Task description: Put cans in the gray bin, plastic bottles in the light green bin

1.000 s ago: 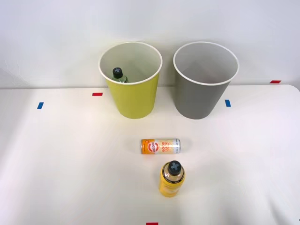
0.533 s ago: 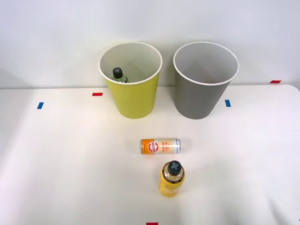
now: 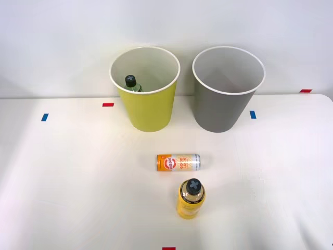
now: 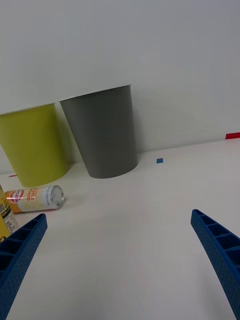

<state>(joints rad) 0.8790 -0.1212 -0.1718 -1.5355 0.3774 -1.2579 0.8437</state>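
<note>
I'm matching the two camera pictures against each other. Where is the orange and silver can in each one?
Front view: the can lies on its side mid-table, just behind the standing yellow bottle.
Right wrist view: the can lies at the picture's edge, silver end facing the camera.
Shared landmark: the gray bin, standing beyond the can in both.

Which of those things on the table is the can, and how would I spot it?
Start at the gray bin and the yellow-green bin at the back of the white table. In front of them, the can lies on its side, just behind a standing yellow bottle. It is orange and silver-white with a round logo and no black cap.
</note>
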